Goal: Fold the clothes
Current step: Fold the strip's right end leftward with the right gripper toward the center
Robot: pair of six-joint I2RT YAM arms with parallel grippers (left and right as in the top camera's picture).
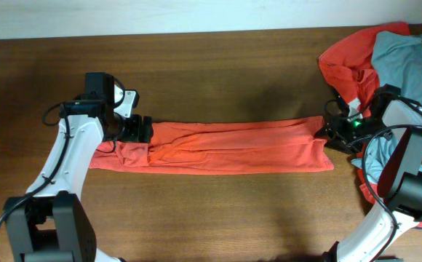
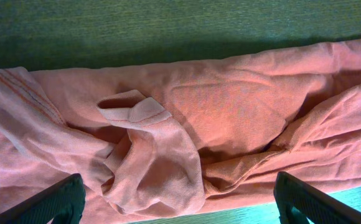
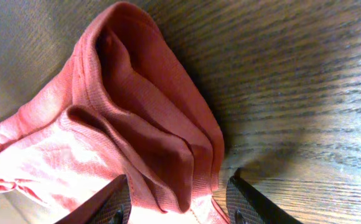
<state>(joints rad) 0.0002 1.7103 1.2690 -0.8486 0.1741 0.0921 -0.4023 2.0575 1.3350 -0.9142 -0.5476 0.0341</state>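
Lying where: the orange-red T-shirt point(image 1: 233, 145) is stretched as 1 long, narrow strip across the middle of the table point(image 1: 218, 65), with its 2 ends at the grippers.
Handling: it looks soft, light and limp. It creases easily, would sag wherever it is unsupported, and would probably slide readily on the wood.
Where to hold: the 2 ends of the strip seem best, pinching through every layer at once. Gripping the top layer alone would likely peel the fold open.
Left gripper point(image 1: 140, 129): it sits over the strip's left end with its fingers spread wide and nothing pinched. The cloth lies beneath and between them.
Right gripper point(image 1: 332, 135): it is at the strip's right end, with the bunched cloth between its 2 fingers and close to both. I cannot tell whether they actually press it.
Pile: a second orange-red T-shirt point(image 1: 345, 62) and a grey-blue T-shirt point(image 1: 407, 65) lie heaped at the table's far right corner, touching each other and unfolded.
Overhead alone: it shows the strip's full length, both arms and the pile.
Left wrist alone: it shows deep wrinkles and a small ribbed flap point(image 2: 134, 111) turned up on the cloth; I cannot tell whether that is sleeve or collar.
Right wrist alone: it shows the end of the strip rolled several layers thick, with bare wood beside it.
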